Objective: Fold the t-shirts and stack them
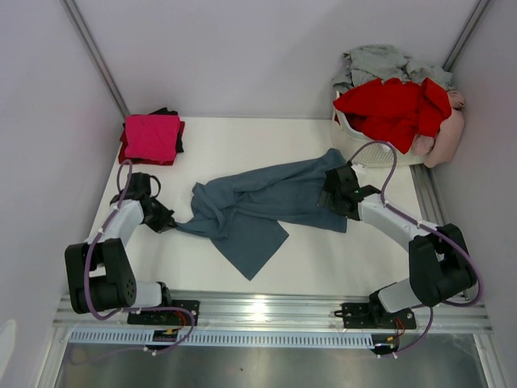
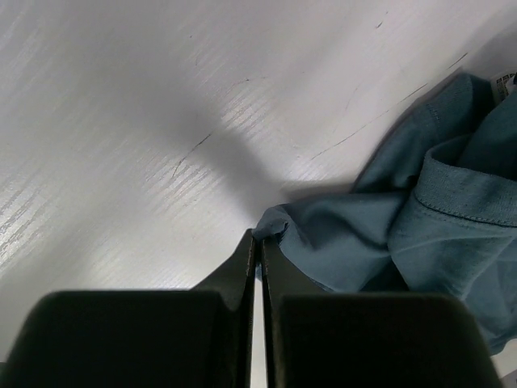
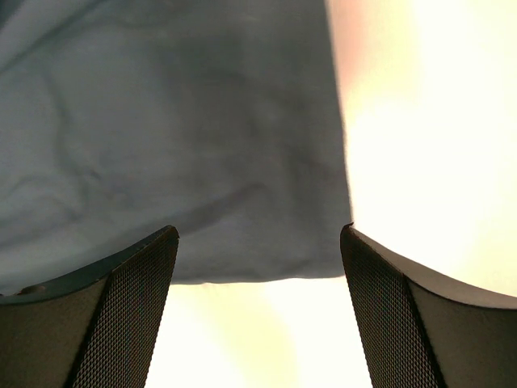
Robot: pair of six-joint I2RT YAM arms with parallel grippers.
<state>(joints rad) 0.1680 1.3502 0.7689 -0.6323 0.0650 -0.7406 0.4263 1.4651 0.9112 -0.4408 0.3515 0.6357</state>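
A large slate blue-grey t-shirt (image 1: 254, 206) lies crumpled across the middle of the table. My left gripper (image 1: 171, 221) is shut on its left tip; in the left wrist view the black jaws (image 2: 258, 239) pinch a corner of the blue cloth (image 2: 420, 234). My right gripper (image 1: 333, 196) stands open over the shirt's right end, and the cloth's edge (image 3: 202, 162) lies between the wide-apart fingers without being held. A folded magenta t-shirt (image 1: 151, 136) rests on a black one at the back left.
A white laundry basket (image 1: 365, 148) at the back right holds red (image 1: 396, 109), grey (image 1: 380, 61) and pale pink (image 1: 448, 133) t-shirts. A metal rail (image 1: 266, 303) runs along the near edge. Walls close in left and right.
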